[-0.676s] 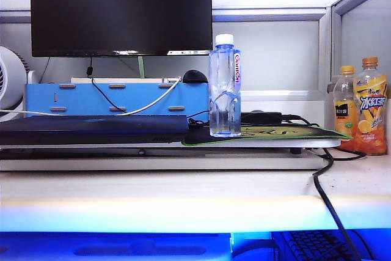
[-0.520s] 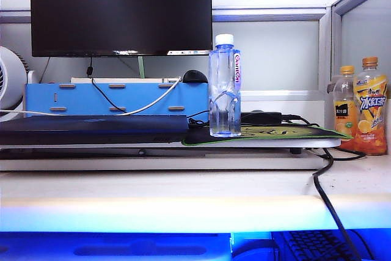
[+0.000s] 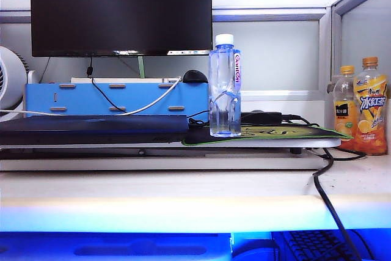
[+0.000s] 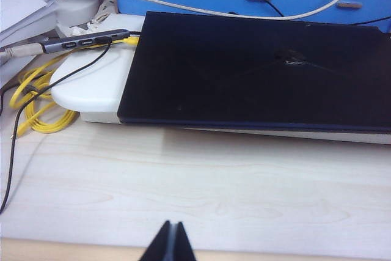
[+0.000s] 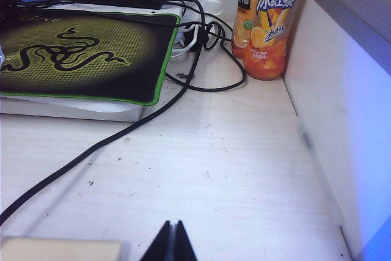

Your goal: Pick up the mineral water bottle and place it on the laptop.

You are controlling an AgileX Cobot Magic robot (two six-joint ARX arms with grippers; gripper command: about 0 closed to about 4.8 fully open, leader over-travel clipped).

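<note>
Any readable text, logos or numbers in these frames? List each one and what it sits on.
"Ganten", pink, running vertically on the mineral water bottle's label.
"冰红茶", large white characters on the taller orange drink bottle.
Smaller orange drink bottle: dark label patch, print too small to read.
Mouse mat: three-snake emblem; the faint lettering near its edge is unreadable.
Monitor, laptop: no legible text.

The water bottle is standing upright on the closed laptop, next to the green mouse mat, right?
Not quite. The water bottle stands upright on the green mouse mat, beside the closed laptop, not on it. The exterior view shows this.
</note>
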